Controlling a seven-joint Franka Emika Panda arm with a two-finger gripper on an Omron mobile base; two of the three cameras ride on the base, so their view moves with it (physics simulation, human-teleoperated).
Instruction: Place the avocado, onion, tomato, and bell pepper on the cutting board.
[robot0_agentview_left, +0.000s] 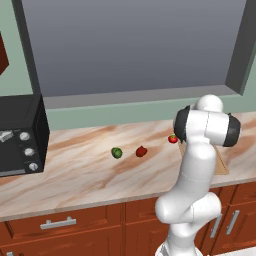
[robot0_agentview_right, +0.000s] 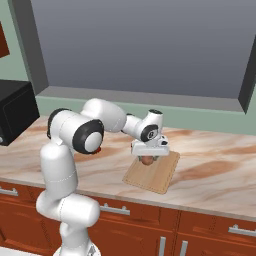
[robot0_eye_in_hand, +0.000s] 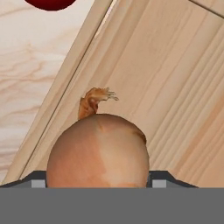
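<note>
My gripper (robot0_agentview_right: 146, 158) is shut on the onion (robot0_agentview_right: 146, 161), a tan-brown ball with a dry tuft, held just over the far-left part of the cutting board (robot0_agentview_right: 161, 175). In the hand view the onion (robot0_eye_in_hand: 98, 148) sits between my two fingertips, with the light wooden cutting board (robot0_eye_in_hand: 170, 83) beneath it and the tomato (robot0_eye_in_hand: 50, 3) at the top edge on the counter. In the left base view the dark green avocado (robot0_agentview_left: 116, 152) and the dark red bell pepper (robot0_agentview_left: 141, 151) lie side by side on the marble counter. The bright red tomato (robot0_agentview_left: 173, 139) rests close to the board (robot0_agentview_left: 223, 164), which my arm mostly hides.
A black toaster oven (robot0_agentview_left: 20, 135) stands at the counter's left end. A wide window sill (robot0_agentview_left: 135, 97) runs along the wall behind. Below the counter's front edge are wooden drawers with metal handles (robot0_agentview_left: 58, 223).
</note>
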